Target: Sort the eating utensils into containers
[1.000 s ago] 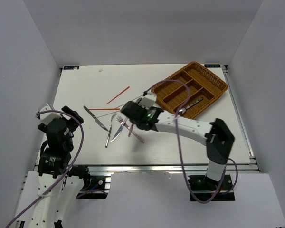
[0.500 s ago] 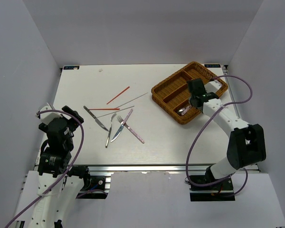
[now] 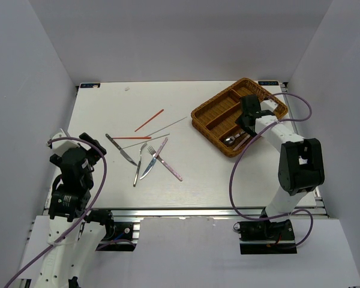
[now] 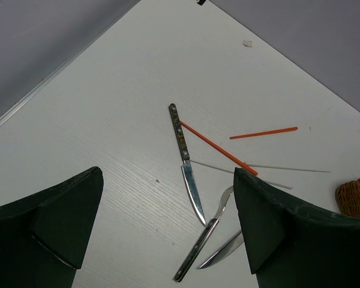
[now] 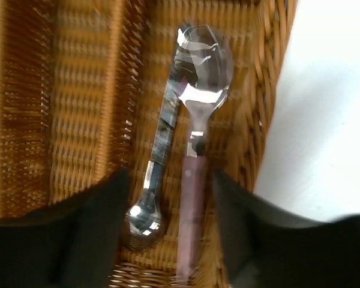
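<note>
Pink-handled spoon [image 5: 193,174]: lies in wicker tray's [image 5: 270,90] outer compartment beside steel spoon [image 5: 162,144], between fingers of right gripper [image 5: 168,180], parted and clamping nothing. Could snag handle or woven wall on lifting away, tipping spoon out. Left gripper [image 4: 167,177]: wide open, empty.

My gripper [image 5: 171,180] hangs with jaws parted over the wicker tray [image 5: 78,90]. A pink-handled spoon [image 5: 193,180] lies between them, a steel spoon [image 5: 159,150] just beside it.
</note>
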